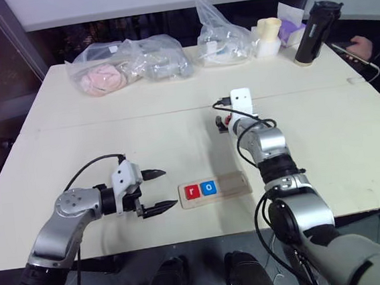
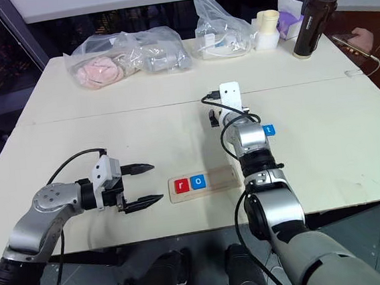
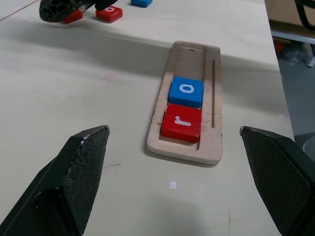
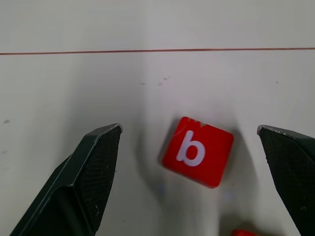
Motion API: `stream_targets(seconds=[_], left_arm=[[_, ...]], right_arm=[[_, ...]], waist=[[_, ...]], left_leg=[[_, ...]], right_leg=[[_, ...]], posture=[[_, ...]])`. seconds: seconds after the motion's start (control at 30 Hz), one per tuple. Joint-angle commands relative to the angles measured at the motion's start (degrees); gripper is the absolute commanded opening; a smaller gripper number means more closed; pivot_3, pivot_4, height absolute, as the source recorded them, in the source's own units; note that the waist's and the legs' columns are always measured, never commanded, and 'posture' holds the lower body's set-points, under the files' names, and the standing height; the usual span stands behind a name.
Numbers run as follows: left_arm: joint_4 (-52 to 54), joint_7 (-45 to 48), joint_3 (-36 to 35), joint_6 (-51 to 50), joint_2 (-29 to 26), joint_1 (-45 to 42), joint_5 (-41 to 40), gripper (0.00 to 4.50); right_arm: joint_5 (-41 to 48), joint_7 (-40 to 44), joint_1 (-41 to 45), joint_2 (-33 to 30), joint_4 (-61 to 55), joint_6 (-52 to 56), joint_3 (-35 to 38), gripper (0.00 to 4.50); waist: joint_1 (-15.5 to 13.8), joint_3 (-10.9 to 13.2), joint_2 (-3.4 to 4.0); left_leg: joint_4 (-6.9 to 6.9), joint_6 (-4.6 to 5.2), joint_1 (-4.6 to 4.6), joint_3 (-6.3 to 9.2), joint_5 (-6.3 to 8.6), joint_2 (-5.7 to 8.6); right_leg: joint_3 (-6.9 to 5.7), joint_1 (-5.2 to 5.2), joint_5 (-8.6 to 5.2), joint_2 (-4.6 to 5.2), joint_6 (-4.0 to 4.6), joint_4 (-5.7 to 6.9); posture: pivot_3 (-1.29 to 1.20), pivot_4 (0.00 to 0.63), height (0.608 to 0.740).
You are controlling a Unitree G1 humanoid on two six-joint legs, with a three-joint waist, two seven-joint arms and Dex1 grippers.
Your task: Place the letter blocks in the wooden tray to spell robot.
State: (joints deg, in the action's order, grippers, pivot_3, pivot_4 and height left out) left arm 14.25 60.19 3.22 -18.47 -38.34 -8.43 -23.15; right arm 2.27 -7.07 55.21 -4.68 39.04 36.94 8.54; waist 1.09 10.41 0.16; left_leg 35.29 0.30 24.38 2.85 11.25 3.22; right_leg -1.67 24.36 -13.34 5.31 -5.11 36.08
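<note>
Two letter tiles, red r and blue o, sat in the long pale-wood tray [image 1: 215, 189] near the table's front edge; my right gripper [image 1: 225, 121] reached beyond it. In my right wrist view, the red square b block [image 4: 198, 151] lay between my spread, empty fingers [image 4: 86, 182], slightly skewed. My left gripper [image 3: 182, 182] gaped empty toward the tray's end.

Bright, even overhead light across pale desk [image 1: 107, 123]; room behind it dim. Soft shadows only: faint one beside wooden tray [image 3: 189, 147] in left wrist view, blurry pale one round red b block [image 4: 198, 151] in right wrist view. Mild glare on plastic bags [image 1: 128, 64] at far side of desk. Slight bowing of desk edges twd frame corners. Pincer fingers [image 3: 74, 187] close to lens, a bit soft; b block sharp.
</note>
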Motion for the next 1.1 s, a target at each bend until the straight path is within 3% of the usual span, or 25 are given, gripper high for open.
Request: stream_targets(seconds=[0.03, 0.43, 0.53, 0.7, 0.9, 0.97, 1.1], left_arm=[[2.3, -0.9, -1.0, 0.5, -0.2, 0.5, -0.1, 4.47], [1.4, -2.0, -0.2, 1.3, 0.1, -0.3, 0.8, 4.47], [1.0, -2.0, 0.0, 1.5, 0.5, -0.7, 1.2, 4.50], [0.2, -1.8, 0.3, 1.9, 0.8, -1.5, 1.7, 4.50], [0.4, -0.4, 0.6, 2.0, 0.4, -1.8, 1.2, 4.50], [0.3, 0.2, 0.7, 2.1, 0.3, -1.9, 1.1, 4.50], [0.0, 1.5, 1.5, 2.1, 0.6, -2.7, 1.0, 4.50]], right_arm=[[0.9, -2.0, 3.1, 1.0, 2.6, -1.5, 1.4, 4.50], [5.3, -9.9, 5.4, 4.5, 4.7, 2.6, 7.1, 4.50], [5.1, -10.4, 5.1, 4.6, 4.1, 3.4, 6.6, 3.57], [4.5, -10.3, 5.1, 4.2, 4.5, 3.1, 5.7, 1.12], [3.2, -5.8, 3.0, 1.9, -6.1, 9.6, 1.0, 1.13], [3.5, -3.3, 0.5, 0.6, -14.3, 15.0, -1.0, 1.13], [7.8, 3.9, -8.5, -6.9, -42.5, 35.1, -4.4, 1.13]], waist=[[0.0, 0.0, 0.00], [0.1, 0.0, 0.00], [0.1, 0.0, 0.00], [0.5, 0.0, 0.00], [1.3, 0.0, 0.01], [1.2, 0.0, 0.01], [0.6, 0.0, 0.02]], left_leg=[[0.00, 0.00, 0.00, 0.00, 0.00, 0.00], [0.00, 0.00, -0.02, 0.01, -0.01, -0.01], [0.00, 0.00, -0.02, 0.01, -0.01, -0.01], [0.00, 0.00, -0.05, 0.00, -0.01, -0.03], [-0.01, 0.00, -0.04, 0.02, -0.02, -0.05], [-0.01, 0.01, -0.03, 0.02, -0.02, -0.05], [0.00, 0.01, 0.01, 0.04, -0.01, -0.03]], right_leg=[[0.00, 0.00, 0.00, 0.00, 0.00, 0.00], [0.02, 0.00, 0.00, -0.05, 0.01, 0.04], [0.02, 0.00, 0.01, -0.06, 0.01, 0.04], [0.06, -0.01, 0.01, -0.11, 0.01, 0.05], [0.07, -0.01, 0.01, -0.14, 0.01, 0.07], [0.07, 0.00, 0.01, -0.13, 0.00, 0.07], [0.06, 0.00, 0.00, -0.10, -0.01, 0.05]], posture=[[0.00, 0.150, 0.738], [0.00, 0.150, 0.738], [0.00, 0.150, 0.738], [0.00, 0.150, 0.738], [0.00, 0.150, 0.738], [0.00, 0.150, 0.738], [0.00, 0.150, 0.738]])
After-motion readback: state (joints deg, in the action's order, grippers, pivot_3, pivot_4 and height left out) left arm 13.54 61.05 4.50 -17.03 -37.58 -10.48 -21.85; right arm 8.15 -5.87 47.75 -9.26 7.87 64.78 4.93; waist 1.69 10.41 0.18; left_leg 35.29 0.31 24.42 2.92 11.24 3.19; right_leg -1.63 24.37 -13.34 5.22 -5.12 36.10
